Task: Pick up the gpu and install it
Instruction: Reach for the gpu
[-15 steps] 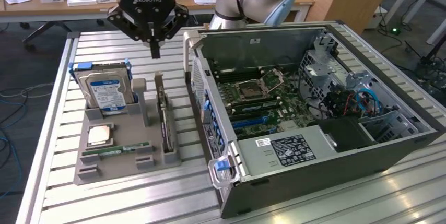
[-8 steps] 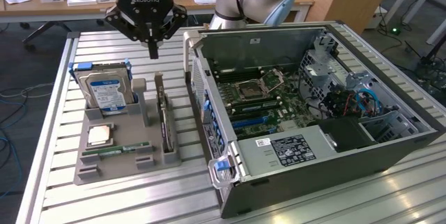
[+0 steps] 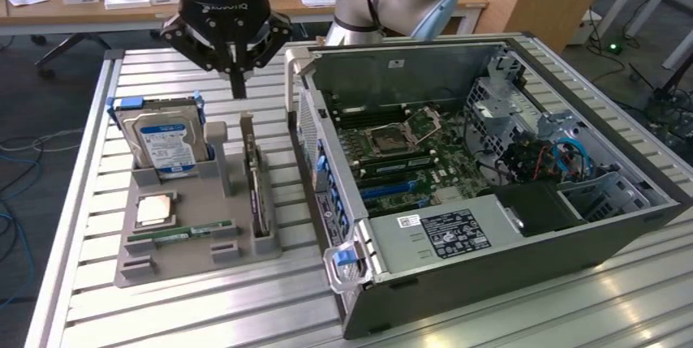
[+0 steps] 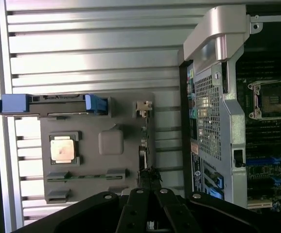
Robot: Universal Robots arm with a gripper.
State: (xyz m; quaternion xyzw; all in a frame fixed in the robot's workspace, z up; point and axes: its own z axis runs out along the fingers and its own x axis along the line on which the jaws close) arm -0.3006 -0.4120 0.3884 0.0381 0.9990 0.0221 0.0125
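**Hazards for a gpu [image 3: 256, 190] standing on edge**

Nearest in the exterior view, the open computer case [image 3: 520, 271] lies on its side on the slatted table [image 3: 162, 315] with its motherboard [image 3: 433, 174] exposed. The blue slots sit low among sockets and cables, so a card brought in tilted would likely catch the case wall or scrape a neighbouring part.

Just beside the case, on the exterior view's left, is the grey holder [image 3: 184, 267]. A memory stick [image 3: 178, 234] lies near its front and a processor chip [image 3: 155, 208] behind that, both apart from the gpu.

The gpu stands on its long edge in slots along the holder's side nearest the case, thin and dark, with its pale bracket at the far end. So thin an edge gives little to grip. A grasp slightly off line could, I judge, tip the card or jam it in its slots and drag the holder along — the holder seems merely to rest on the slats.

Behind, the hard drive [image 3: 162, 141] stands upright close by, and a wide approach could knock it.

Farthest back, the gripper [image 3: 238, 88] hangs above the holder's rear end, fingers pressed together with nothing between them, apart from the card. Coming down like that, it would strike the card's top edge rather than straddle it.
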